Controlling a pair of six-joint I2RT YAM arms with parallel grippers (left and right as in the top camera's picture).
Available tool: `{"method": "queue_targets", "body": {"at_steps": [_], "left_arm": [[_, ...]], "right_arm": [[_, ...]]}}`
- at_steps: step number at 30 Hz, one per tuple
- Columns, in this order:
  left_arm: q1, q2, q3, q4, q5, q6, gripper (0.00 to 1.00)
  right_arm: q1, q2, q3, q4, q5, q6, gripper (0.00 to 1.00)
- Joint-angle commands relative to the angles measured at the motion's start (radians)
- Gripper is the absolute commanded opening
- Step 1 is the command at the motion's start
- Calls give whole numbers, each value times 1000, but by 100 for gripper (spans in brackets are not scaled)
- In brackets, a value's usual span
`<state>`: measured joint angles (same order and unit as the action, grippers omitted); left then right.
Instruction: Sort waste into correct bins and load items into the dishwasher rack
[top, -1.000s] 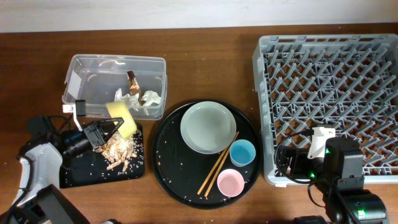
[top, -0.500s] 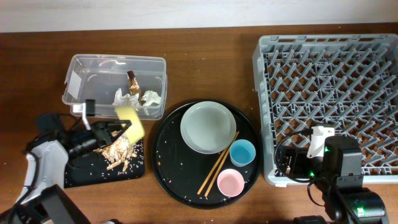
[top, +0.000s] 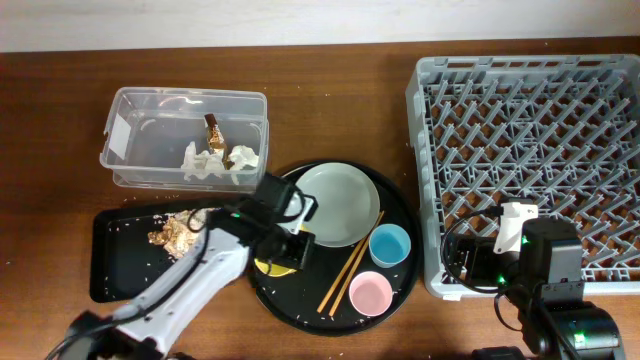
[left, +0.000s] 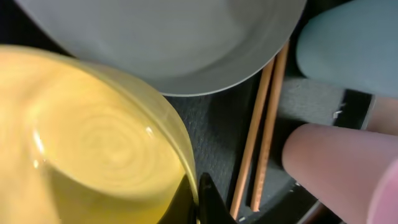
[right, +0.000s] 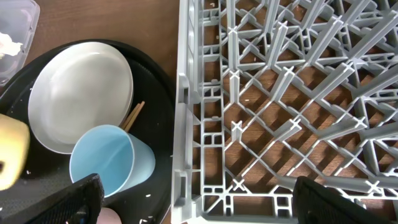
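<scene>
Counter, contents as seen:

- Dishwasher rack (top: 530, 130): grey lattice, fills the right end of the counter up to its far edge. No dishes in it.
- Round black tray (top: 262, 300): centre of the counter, toward the near edge.
- Pale grey plate (top: 335, 205): on the far part of the round tray.
- Light blue cup (top: 390, 245): on the round tray, just beside the plate's near-right rim.
- Pink cup (top: 371, 293): nearer the front edge, close to the blue cup.
- Wooden chopsticks (top: 350, 263): a pair lying diagonally, left of both cups.
- Small yellow bowl (left: 93, 137): at the round tray's left part, beside the plate.
- Left gripper (left: 198, 206): clenched on the yellow bowl's rim.
- Right gripper (right: 199, 204): fingers spread wide and holding nothing, over the rack's near-left corner.
- Clear tub (top: 130, 110): far-left area, containing crumpled white tissues (top: 215, 160) and a brown-gold wrapper (top: 212, 128).
- Flat black tray (top: 125, 265): near-left area, carrying food scraps (top: 175, 228) with scattered rice grains.
</scene>
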<state>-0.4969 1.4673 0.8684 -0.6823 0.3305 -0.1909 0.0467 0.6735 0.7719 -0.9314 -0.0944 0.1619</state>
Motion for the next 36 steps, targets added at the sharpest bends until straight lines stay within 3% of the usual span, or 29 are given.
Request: {"method": "queue_targets", "body": {"at_steps": [1,2,4,5,7,10,22,25,26,27,28,33,36], "left_arm": [[-42,85,3,-3,-62,-105,0],[-48,84,4,-2,-61,-104,2],[-50,80,21,-6,-58,-104,49],[-50,79,39,-10,-58,-104,59],[-50,61,90,-46,-58,-99,63],[-69,28,224,-137,7,-13,63],[-363,85,226,-142,-43,-14,60],[-387,151,226,-143,-43,-26,47],[-387,170,226,-145,-43,-33,35],[-386,188,226,-145,-43,-32,8],[-384,193,226,-146,-53,-32,0],[-349,136,304,-304,-145,-31,0],[-221,6,383,-345,-144,-13,0]], "right_arm": [[5,1,19,0,-2,8,98],[5,1,19,1,-2,8,98],[5,1,19,1,-2,8,98],[5,1,19,0,-2,8,98],[5,1,19,0,-2,8,98],[5,1,19,1,-2,8,98],[5,1,19,-16,-2,8,98],[5,1,19,-16,-2,8,98],[5,1,19,-17,-2,8,98],[5,1,19,-18,-2,8,98],[5,1,19,-19,-2,8,98],[5,1,19,-22,-1,8,98],[5,1,19,-22,58,8,98]]}}
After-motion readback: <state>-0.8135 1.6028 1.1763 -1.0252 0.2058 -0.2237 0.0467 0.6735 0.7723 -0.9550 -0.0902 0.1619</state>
